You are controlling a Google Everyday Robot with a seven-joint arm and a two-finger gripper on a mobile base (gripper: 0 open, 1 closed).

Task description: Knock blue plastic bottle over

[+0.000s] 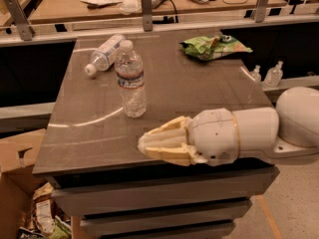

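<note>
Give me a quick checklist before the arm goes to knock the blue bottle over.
1. Blue bottle standing upright on the table: ok.
2. Gripper near the table's front edge, apart from the bottle: ok.
3. Fingers closing for a push: ok.
4. Table between gripper and bottle bare: ok.
5. Lying bottle just behind clear of the fall: cannot tell.
6. Chip bag far corner, out of the way: ok.

My gripper (142,144), at the near edge of the table (199,93), has pale yellow fingers (167,132) still closing. My arm (254,131) is fat, round and white, with tiny dark dots.
</note>
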